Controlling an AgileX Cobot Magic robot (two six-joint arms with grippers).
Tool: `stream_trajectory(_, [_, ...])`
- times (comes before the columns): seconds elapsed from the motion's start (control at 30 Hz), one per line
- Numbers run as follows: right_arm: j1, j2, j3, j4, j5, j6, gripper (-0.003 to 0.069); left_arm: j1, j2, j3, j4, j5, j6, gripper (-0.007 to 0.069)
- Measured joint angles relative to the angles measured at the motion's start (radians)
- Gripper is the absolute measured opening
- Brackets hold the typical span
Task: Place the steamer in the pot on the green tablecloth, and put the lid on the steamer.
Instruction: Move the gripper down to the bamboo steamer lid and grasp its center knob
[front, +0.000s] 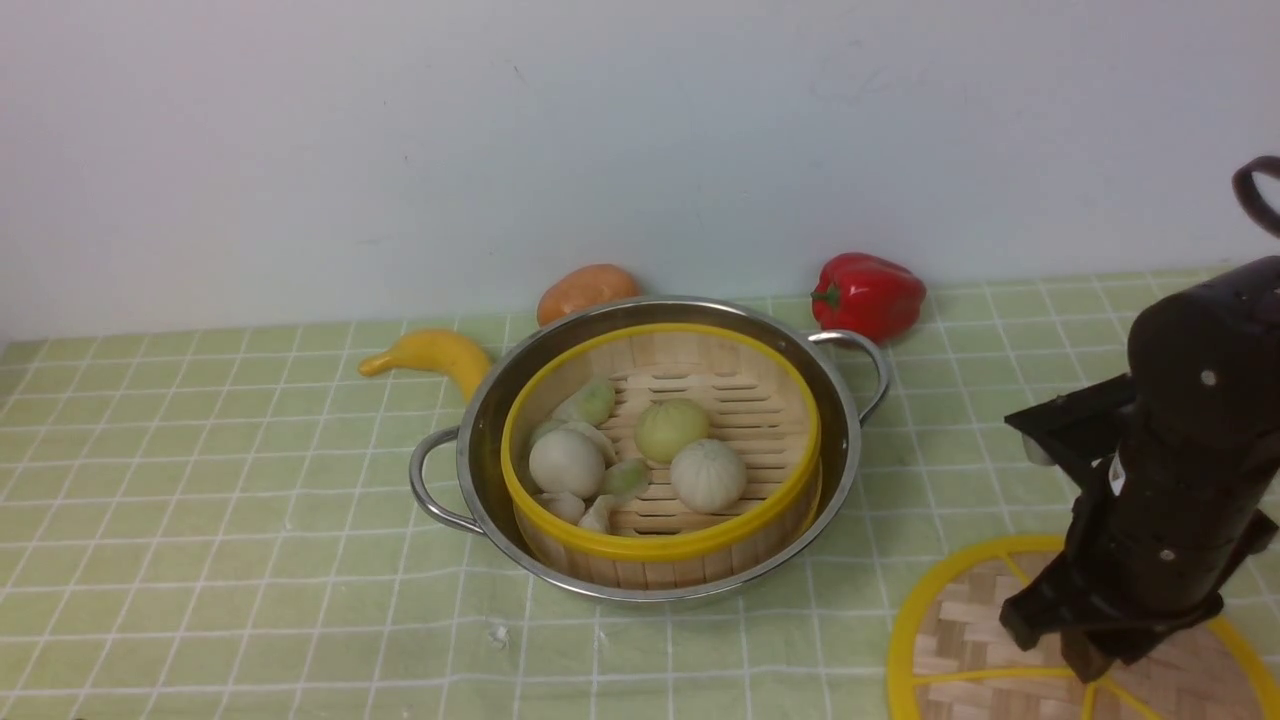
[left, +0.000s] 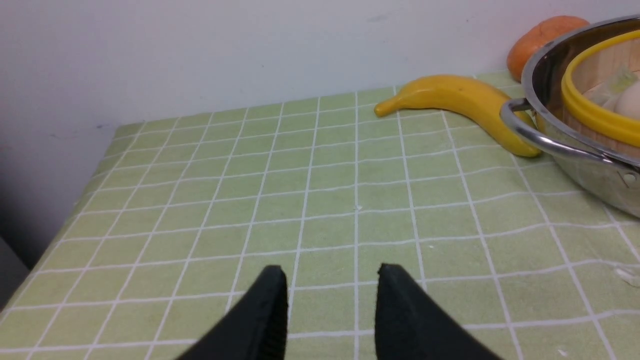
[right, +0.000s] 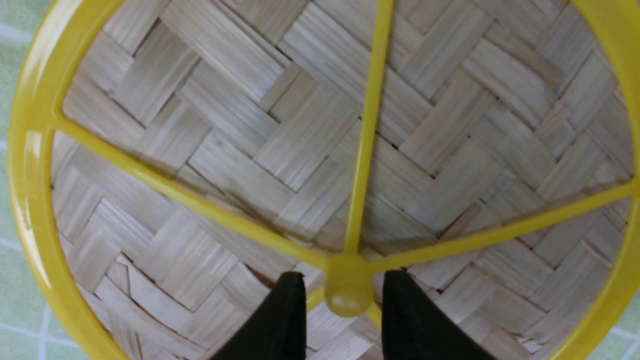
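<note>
Already steamer (front: 660, 548) sits in pot (front: 850, 420) at middle of cloth (front: 200, 500); lid (front: 960, 620) lies flat at its near right corner. Right gripper (right: 344, 282) part open, jaws either side of knob (right: 348, 297), nothing held. Close squarely on knob, lift straight, keep lid level. Left gripper (left: 332, 280) apart, empty, over cloth's left side.

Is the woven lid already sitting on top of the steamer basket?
No, the lid lies flat on the green tablecloth beside the pot, while the steamer inside the pot stands uncovered, its buns showing.
</note>
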Motion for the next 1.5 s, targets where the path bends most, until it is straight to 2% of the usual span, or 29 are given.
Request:
stream_trajectory(0.73, [0.000, 0.061, 0.000, 0.012, -0.008, 0.007, 0.0240, 0.000, 0.000, 0.000, 0.000, 0.000, 0.000, 0.0243])
stream_trajectory(0.8, [0.000, 0.061, 0.000, 0.012, -0.001, 0.007, 0.0222, 0.000, 0.000, 0.000, 0.000, 0.000, 0.000, 0.0243])
stream_trajectory(0.9, [0.000, 0.061, -0.001, 0.010, 0.015, 0.007, 0.0148, 0.000, 0.000, 0.000, 0.000, 0.000, 0.000, 0.0243])
stream_trajectory(1.07, [0.000, 0.057, -0.002, 0.005, 0.026, 0.004, 0.0146, 0.000, 0.000, 0.000, 0.000, 0.000, 0.000, 0.0243])
stream_trajectory(1.4, [0.000, -0.169, -0.082, -0.031, 0.060, 0.026, 0.0146, 0.000, 0.000, 0.000, 0.000, 0.000, 0.000, 0.0243])
stream_trajectory(1.5, [0.000, -0.219, -0.203, 0.009, 0.061, -0.059, 0.0146, 0.000, 0.000, 0.000, 0.000, 0.000, 0.001, 0.0243])
